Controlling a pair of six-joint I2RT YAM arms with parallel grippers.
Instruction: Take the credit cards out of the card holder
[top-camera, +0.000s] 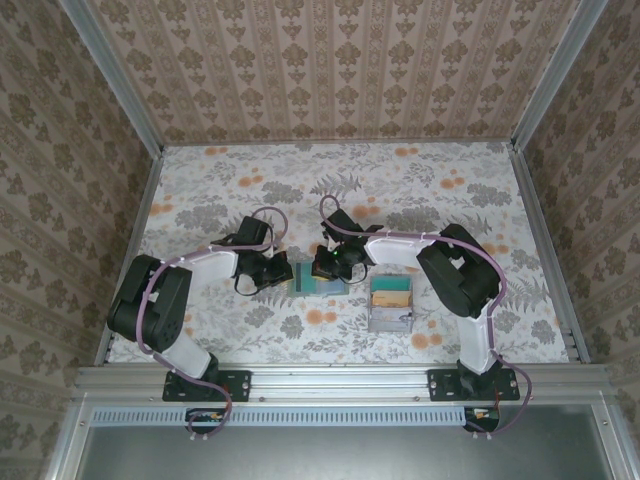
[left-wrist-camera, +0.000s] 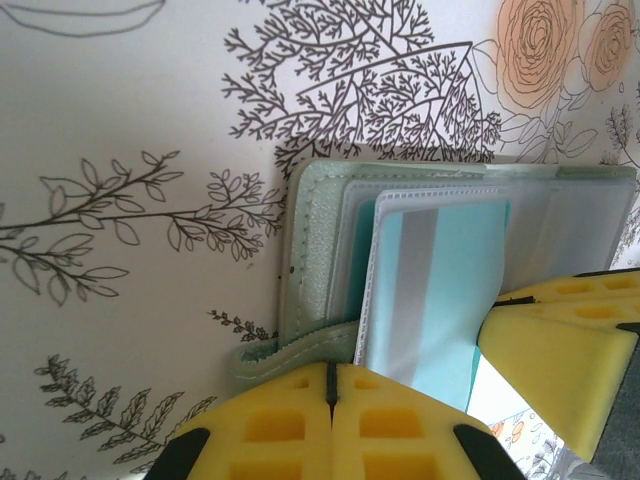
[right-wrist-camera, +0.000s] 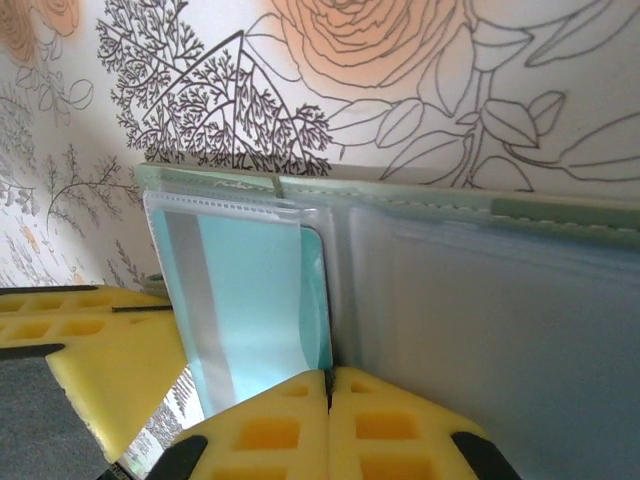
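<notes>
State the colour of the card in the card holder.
The card is light teal with a grey stripe; left wrist view.

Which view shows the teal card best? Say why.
Left wrist: the teal card sits large mid-frame, grey stripe sharp inside its clear sleeve. Right wrist shows the card too, more obliquely. Top external gives a small teal patch between the arms.

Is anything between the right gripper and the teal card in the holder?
Nothing: the teal card's bare edge sticks out of the clear sleeve. The right gripper, shut, is at that bare edge inside the open card holder.
</notes>
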